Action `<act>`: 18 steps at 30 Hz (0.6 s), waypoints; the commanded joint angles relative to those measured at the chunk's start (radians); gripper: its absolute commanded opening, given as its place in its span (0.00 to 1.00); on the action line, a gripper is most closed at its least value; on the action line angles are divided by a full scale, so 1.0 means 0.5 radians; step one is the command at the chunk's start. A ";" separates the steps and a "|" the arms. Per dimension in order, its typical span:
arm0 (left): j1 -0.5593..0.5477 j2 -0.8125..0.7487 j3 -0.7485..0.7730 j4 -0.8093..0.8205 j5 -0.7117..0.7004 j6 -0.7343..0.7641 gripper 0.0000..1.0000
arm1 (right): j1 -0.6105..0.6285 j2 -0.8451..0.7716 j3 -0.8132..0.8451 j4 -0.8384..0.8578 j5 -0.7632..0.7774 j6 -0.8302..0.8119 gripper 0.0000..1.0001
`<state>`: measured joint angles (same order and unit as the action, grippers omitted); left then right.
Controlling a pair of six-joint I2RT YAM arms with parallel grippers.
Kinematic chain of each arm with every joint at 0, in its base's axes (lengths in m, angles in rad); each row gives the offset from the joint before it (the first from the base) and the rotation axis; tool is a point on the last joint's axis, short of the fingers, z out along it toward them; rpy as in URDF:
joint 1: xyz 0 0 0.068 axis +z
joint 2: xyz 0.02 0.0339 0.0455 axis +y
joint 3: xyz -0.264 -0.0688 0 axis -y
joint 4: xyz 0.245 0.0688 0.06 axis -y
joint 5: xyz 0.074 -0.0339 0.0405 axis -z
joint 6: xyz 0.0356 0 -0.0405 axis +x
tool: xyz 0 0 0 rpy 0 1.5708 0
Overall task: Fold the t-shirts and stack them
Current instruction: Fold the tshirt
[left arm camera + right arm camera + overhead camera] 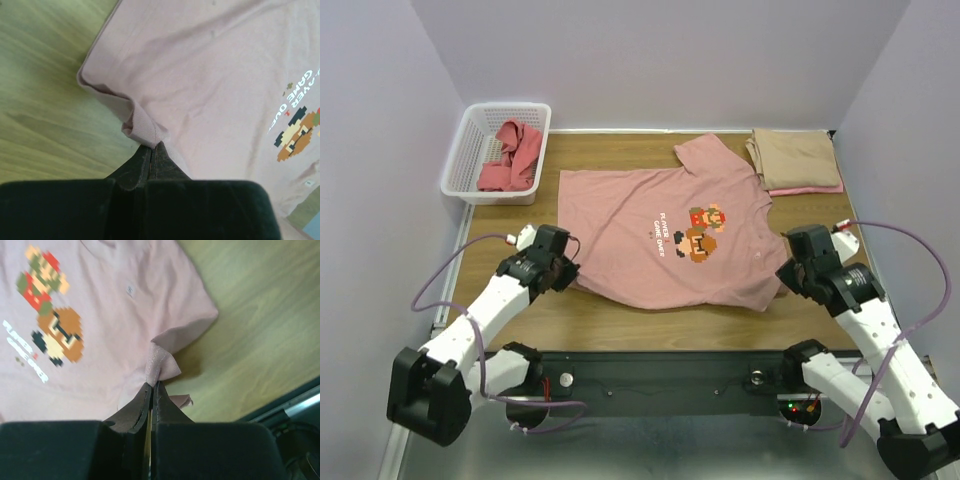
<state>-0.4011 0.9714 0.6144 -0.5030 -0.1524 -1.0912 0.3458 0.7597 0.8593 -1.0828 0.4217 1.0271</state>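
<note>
The dusty pink t-shirt with pixel characters and white text lies spread on the table, its collar towards the right. My left gripper is shut on the shirt's hem corner at its near left. My right gripper is shut on its sleeve edge at the near right. A folded tan t-shirt lies on a folded pink one at the back right. A coral-red t-shirt is crumpled in the basket.
The white lattice basket stands at the back left corner. Bare wooden table runs along the near edge, beside a black rail by the arm bases. Walls close in left, right and behind.
</note>
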 commanded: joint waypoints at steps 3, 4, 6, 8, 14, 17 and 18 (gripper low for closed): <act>0.081 0.327 0.293 0.113 -0.063 0.215 0.00 | -0.004 0.256 0.174 0.407 0.292 -0.146 0.01; 0.096 0.385 0.342 0.110 -0.063 0.225 0.00 | -0.004 0.296 0.187 0.441 0.322 -0.158 0.01; 0.148 0.422 0.370 0.116 -0.066 0.255 0.00 | -0.004 0.367 0.232 0.496 0.371 -0.177 0.01; 0.182 0.453 0.394 0.144 -0.066 0.265 0.00 | -0.004 0.462 0.260 0.582 0.429 -0.189 0.01; 0.265 0.582 0.480 0.224 -0.060 0.351 0.00 | -0.004 0.723 0.361 0.803 0.516 -0.253 0.00; 0.284 0.698 0.547 0.236 -0.069 0.391 0.00 | -0.007 0.827 0.441 0.840 0.546 -0.278 0.01; 0.290 0.726 0.563 0.233 -0.069 0.394 0.00 | -0.007 0.894 0.456 0.865 0.558 -0.296 0.01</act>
<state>-0.2687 1.2903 0.8356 -0.4091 -0.1596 -0.9390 0.3454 1.1503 1.0176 -0.7547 0.6201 0.9096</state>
